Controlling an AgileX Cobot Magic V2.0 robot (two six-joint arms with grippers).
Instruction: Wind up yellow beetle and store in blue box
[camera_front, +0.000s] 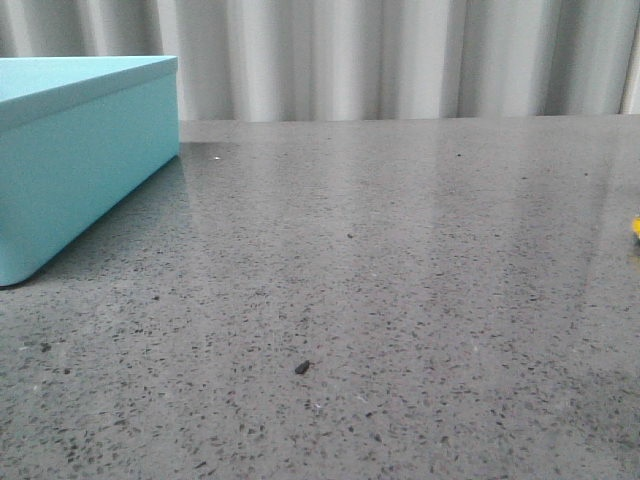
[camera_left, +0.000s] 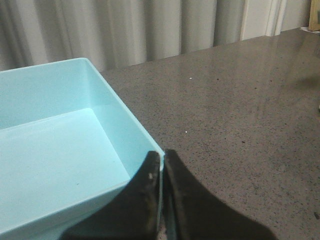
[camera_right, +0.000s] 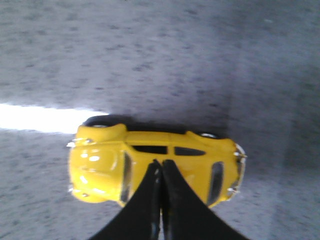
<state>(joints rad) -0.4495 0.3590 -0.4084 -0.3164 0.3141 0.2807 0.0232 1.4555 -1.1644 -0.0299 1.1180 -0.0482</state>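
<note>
Beetle (camera_right: 155, 167) on its wheels, long axis crosswise beneath right end effector (camera_right: 161, 167), fingers together, gripping nothing.

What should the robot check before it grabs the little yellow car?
1. Right gripper above the yellow beetle: ok, fingertips over its roof.
2. Right gripper open enough to grab: not ok, fingers are closed together.
3. Beetle on its wheels on the table: ok.
4. Blue box open: ok, no lid on it in the left wrist view.
5. Box has room: ok, nothing inside.
6. Left gripper clear of the box: cannot tell, it is shut right at a box corner.
</note>
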